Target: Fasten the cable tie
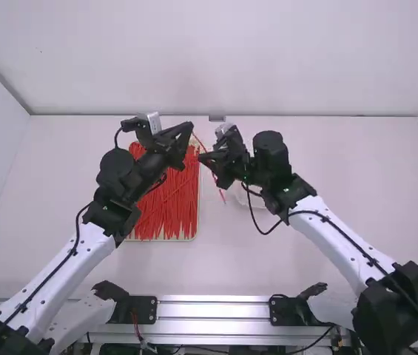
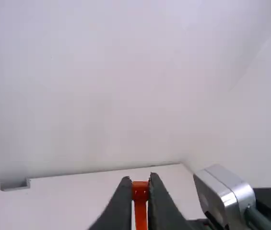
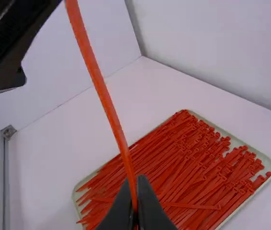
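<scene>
One cable tie (image 3: pixel 104 96) is held in the air above the tray (image 3: pixel 269 165), over the edge nearest the right arm. It is stretched between the two grippers, presumably so it can be handed from one to the other.

The left gripper (image 2: pixel 139 184) is clamped on one end of it. A short orange piece stands upright between its fingers, high over the far end of the tray. That end looks like the head, though this cannot be told for sure.

The right gripper (image 3: pixel 134 184) is pinched tight on the strap lower down, above the tray. From there the strap rises in a gentle bow to the left gripper. Holding it at two places well apart probably keeps the strap steady and lets one arm take over the tie before the other lets go.

The spare ties (image 1: pixel 166 203) lie heaped in the tray below, untouched by either arm.

No loop shows, and the tie seems to be passing from the left gripper to the right. The left gripper must let go and leave the tie to the right one. The likely risk is the thin strap slipping or twisting in the pinch.
</scene>
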Controlling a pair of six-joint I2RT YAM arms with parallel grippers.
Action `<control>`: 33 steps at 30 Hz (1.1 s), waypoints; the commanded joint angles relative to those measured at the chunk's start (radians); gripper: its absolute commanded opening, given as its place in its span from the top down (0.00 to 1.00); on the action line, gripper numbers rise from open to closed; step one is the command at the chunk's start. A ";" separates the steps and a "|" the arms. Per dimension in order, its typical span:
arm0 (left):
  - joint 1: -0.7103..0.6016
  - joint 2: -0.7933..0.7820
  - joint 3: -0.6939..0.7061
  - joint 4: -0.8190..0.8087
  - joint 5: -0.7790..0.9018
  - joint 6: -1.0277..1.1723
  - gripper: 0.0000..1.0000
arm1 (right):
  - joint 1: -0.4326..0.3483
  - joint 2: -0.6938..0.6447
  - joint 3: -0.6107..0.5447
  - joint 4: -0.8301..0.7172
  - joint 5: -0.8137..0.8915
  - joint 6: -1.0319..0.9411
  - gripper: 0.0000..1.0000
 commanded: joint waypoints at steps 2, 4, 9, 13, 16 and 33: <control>-0.008 -0.006 -0.005 0.001 0.010 0.026 0.58 | -0.006 -0.001 -0.008 -0.003 -0.035 -0.002 1.00; -0.006 -0.006 -0.005 -0.005 0.011 0.058 0.23 | -0.014 -0.001 -0.008 -0.007 -0.070 -0.034 1.00; 0.025 -0.011 -0.005 -0.063 0.011 0.059 0.01 | -0.065 -0.001 -0.008 -0.016 -0.158 -0.063 1.00; 0.047 -0.014 -0.005 -0.078 0.118 0.128 0.01 | -0.134 -0.002 -0.008 -0.030 -0.272 -0.094 1.00; 0.085 -0.017 -0.005 -0.053 0.271 0.148 0.01 | -0.198 -0.001 -0.008 -0.039 -0.350 -0.111 1.00; 0.322 0.071 0.062 0.143 1.071 0.148 0.01 | -0.404 -0.001 -0.008 -0.067 -0.826 -0.278 1.00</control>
